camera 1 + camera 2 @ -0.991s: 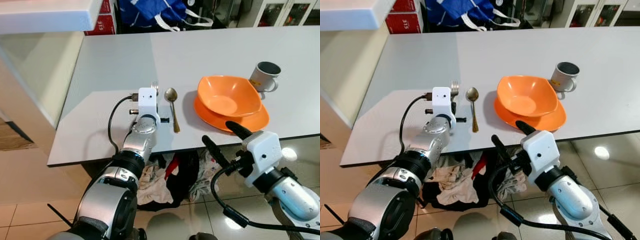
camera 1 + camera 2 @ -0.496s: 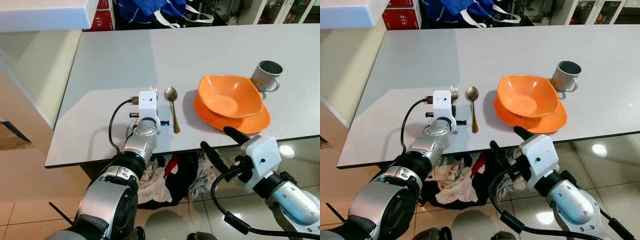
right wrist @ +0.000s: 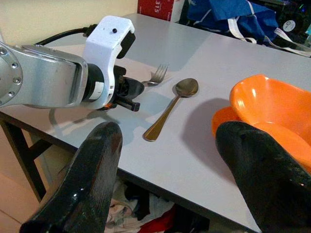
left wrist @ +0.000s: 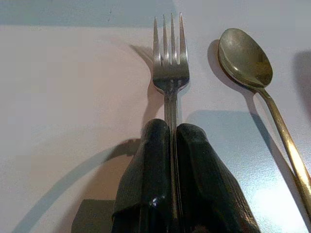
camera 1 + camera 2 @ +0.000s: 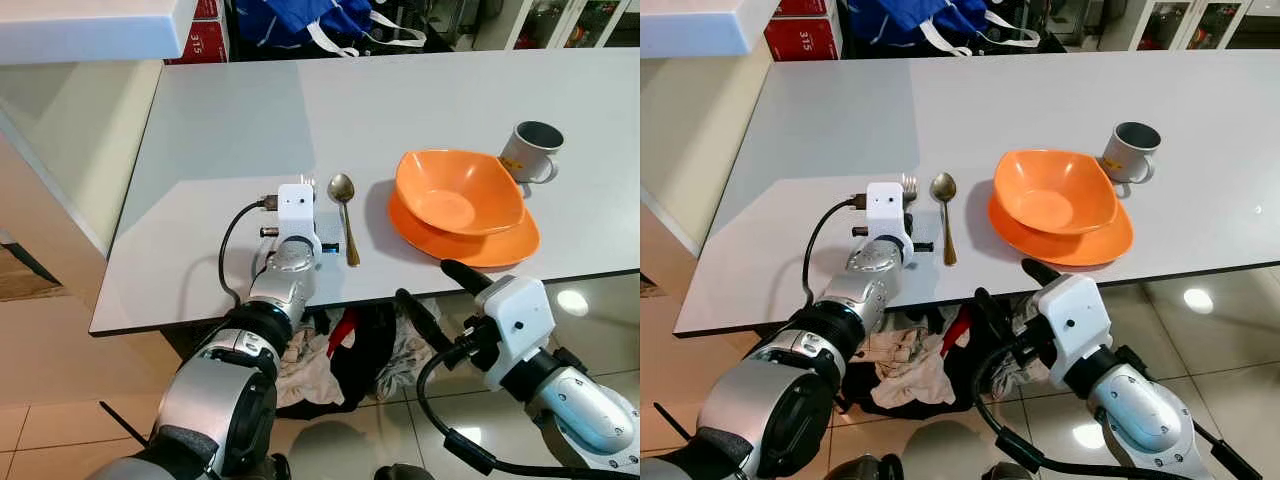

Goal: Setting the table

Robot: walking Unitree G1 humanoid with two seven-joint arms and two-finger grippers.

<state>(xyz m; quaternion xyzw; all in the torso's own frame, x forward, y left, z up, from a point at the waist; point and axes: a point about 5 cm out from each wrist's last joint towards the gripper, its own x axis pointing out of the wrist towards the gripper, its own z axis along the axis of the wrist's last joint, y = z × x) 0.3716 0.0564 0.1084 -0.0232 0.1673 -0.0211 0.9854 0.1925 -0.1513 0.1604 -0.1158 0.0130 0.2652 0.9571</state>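
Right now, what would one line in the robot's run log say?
left gripper: fingers shut on fork, on table | spoon: beside fork | right gripper: open, at table edge | bowl: on plate

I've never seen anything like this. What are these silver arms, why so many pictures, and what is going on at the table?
It is a humanoid robot setting a table. Two pictures come from cameras in its head, looking down; two come from cameras on its wrists. Each silver arm ends in a gripper with two black fingers. The left gripper is shut on a fork lying on the grey table, beside a spoon. To the right sit an orange bowl on an orange plate, and a mug. The right gripper is open at the table's near edge, holding nothing.
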